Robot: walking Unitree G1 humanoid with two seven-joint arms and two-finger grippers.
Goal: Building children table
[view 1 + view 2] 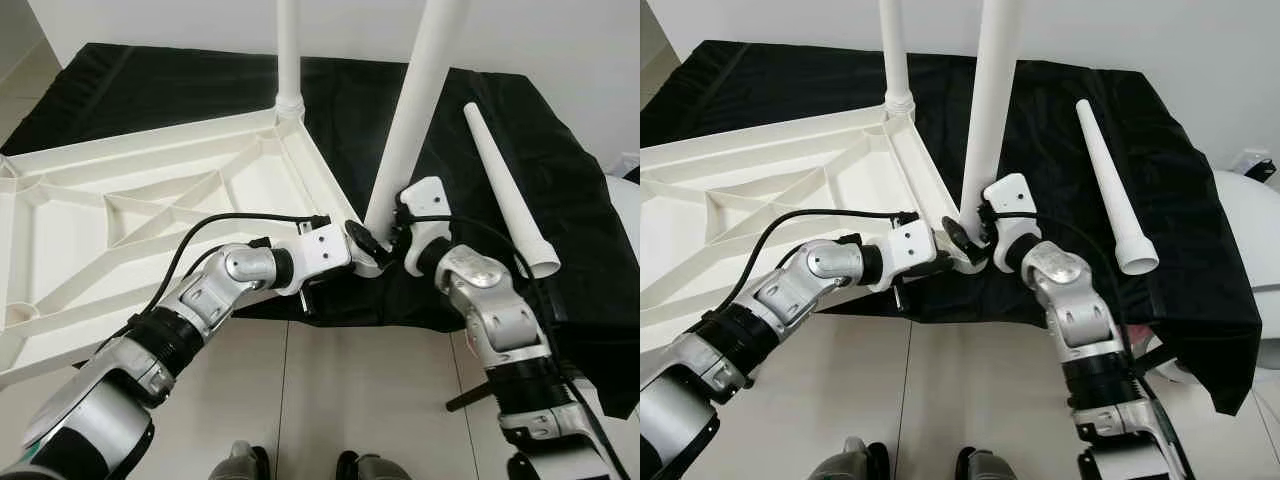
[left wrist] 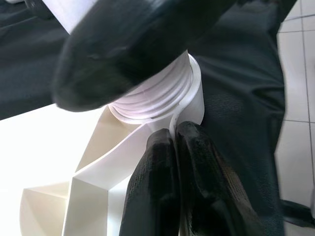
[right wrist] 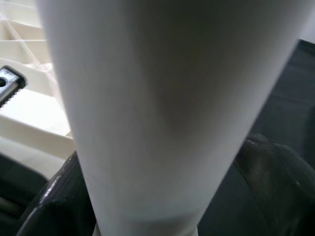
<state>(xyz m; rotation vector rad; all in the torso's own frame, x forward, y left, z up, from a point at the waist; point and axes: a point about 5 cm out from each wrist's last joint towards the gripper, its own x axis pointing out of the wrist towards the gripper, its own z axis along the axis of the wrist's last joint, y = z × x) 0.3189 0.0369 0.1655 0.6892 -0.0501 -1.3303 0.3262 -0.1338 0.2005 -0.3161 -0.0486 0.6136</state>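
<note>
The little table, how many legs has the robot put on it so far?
One leg already stands in the far corner of the upside-down tabletop. A second leg is in hand: the right gripper holds it upright at the near corner socket, its threads partly in, while the left gripper steadies that corner. A third leg lies waiting on the black cloth. So one done, one going in.

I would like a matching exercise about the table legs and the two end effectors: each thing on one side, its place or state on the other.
1. far leg
2. near leg
3. loose leg
4. left end effector

a. lying on the black cloth
b. held by the right end effector
c. standing alone in its corner socket
d. at the tabletop's near corner

1-c, 2-b, 3-a, 4-d
</note>
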